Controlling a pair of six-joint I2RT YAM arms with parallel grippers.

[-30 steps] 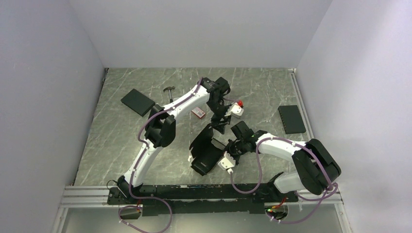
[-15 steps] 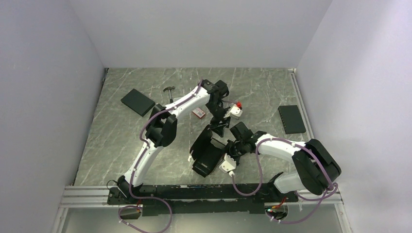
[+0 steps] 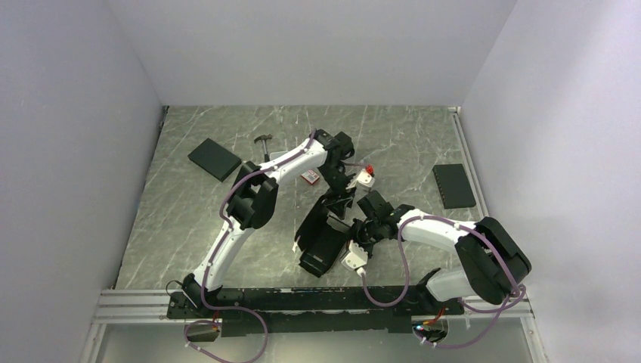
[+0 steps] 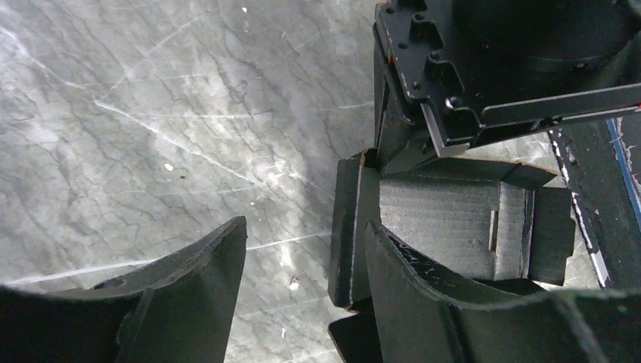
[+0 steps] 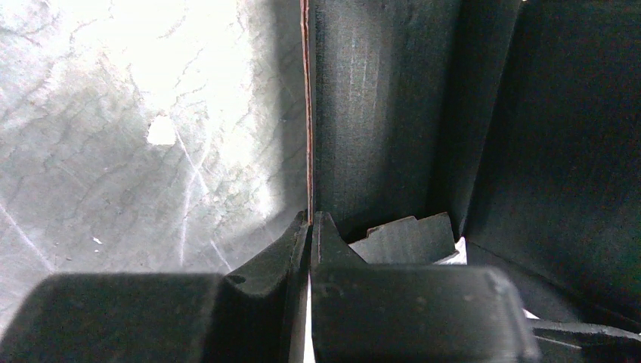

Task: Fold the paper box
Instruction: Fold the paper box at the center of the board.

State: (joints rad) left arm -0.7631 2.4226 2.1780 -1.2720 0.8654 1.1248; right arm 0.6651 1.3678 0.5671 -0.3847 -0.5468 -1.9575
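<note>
The desk (image 3: 189, 227) carries the half-formed paper box (image 3: 321, 238) near its centre; the right pincer (image 5: 310, 227) is clamped on one thin upright wall; the left pincer (image 4: 306, 223) stands open beside a side panel. Hold the clamp firm; press the panel along its crease.

Black slab (image 3: 214, 159), hammer (image 3: 264, 141), marble table (image 3: 189, 219)

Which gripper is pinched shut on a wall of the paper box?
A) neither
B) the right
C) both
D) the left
B: the right gripper has its fingers pressed together on a thin wall of the paper box, while the left gripper stands open.
</note>
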